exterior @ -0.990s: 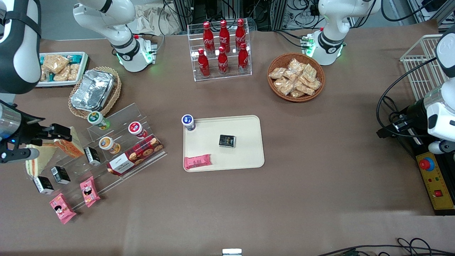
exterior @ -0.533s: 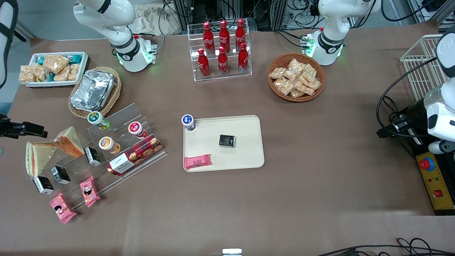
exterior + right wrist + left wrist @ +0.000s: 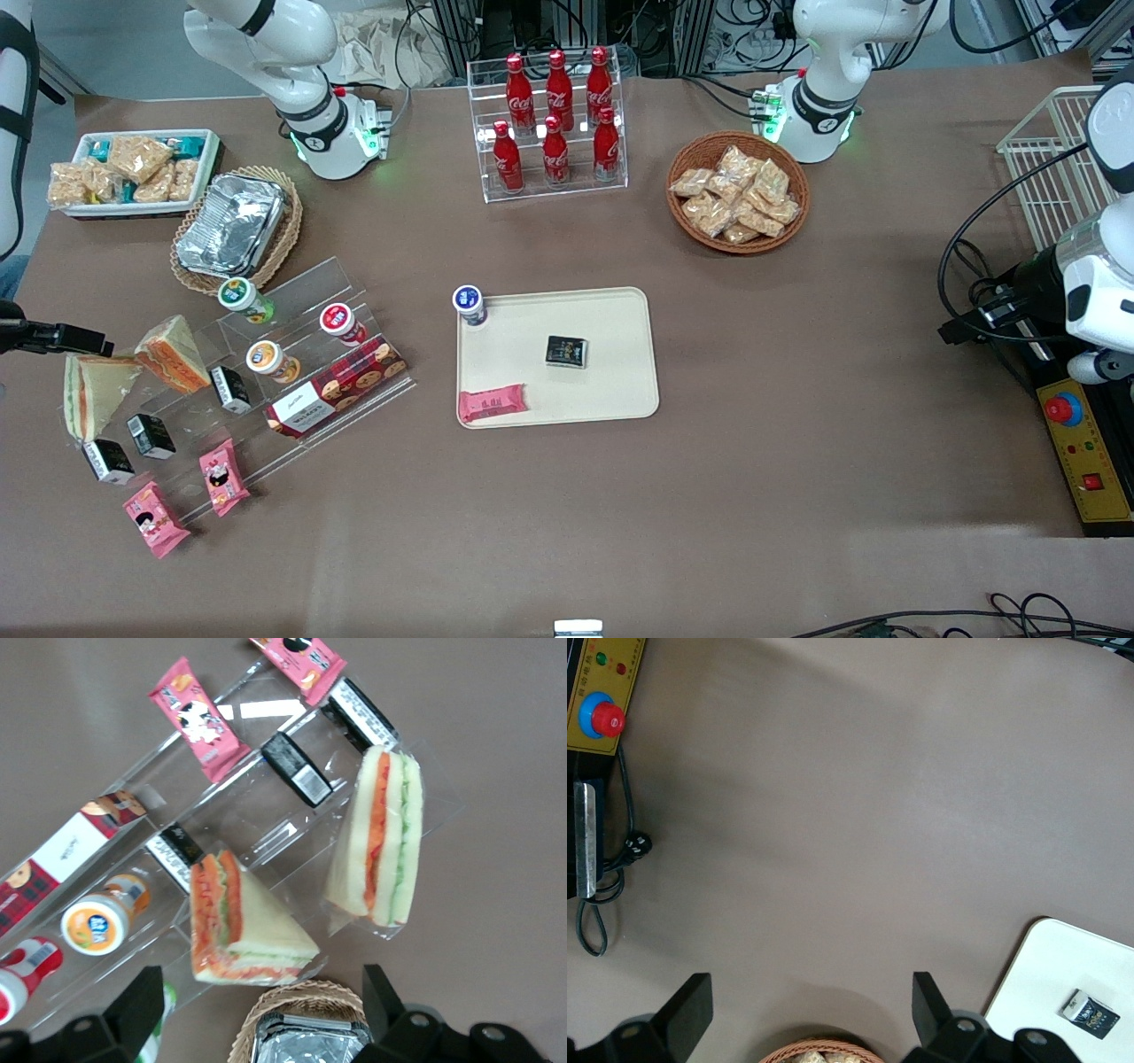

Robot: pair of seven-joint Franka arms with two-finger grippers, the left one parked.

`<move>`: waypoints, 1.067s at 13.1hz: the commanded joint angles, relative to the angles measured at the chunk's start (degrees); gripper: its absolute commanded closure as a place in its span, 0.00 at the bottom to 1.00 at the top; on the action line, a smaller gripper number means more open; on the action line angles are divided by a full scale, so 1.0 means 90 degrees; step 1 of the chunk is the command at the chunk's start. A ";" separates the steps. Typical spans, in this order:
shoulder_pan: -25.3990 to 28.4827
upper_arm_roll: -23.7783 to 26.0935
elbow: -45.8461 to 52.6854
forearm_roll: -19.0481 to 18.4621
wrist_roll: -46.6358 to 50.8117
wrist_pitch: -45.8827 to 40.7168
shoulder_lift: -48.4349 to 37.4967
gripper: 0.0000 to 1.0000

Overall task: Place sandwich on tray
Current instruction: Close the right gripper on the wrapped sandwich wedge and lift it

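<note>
Hovering above the sandwich [image 3: 379, 837], the tool [image 3: 266, 1014] gapes.

Counter [image 3: 797, 461]: brown covering, matte, with soft shadows.
Counter edge farthest from the front camera: dark metal framing and tangled black cables [image 3: 744, 35].
Corner: white wire rack [image 3: 1050, 168].

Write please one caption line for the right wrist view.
Open claw above the table, overlooking the sandwiches lying on the display rack.
</note>
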 commanded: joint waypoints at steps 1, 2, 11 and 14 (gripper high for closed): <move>-0.0173 -0.0002 -0.0060 -0.0119 -0.0127 0.0187 0.0074 0.01; -0.0183 -0.0012 -0.0060 -0.0138 -0.0127 0.0284 0.0181 0.01; -0.0476 -0.0149 -0.0109 -0.0266 -0.0137 0.0637 0.0748 0.01; -0.0476 -0.0149 -0.0353 -0.0227 -0.0127 0.0910 0.0758 0.02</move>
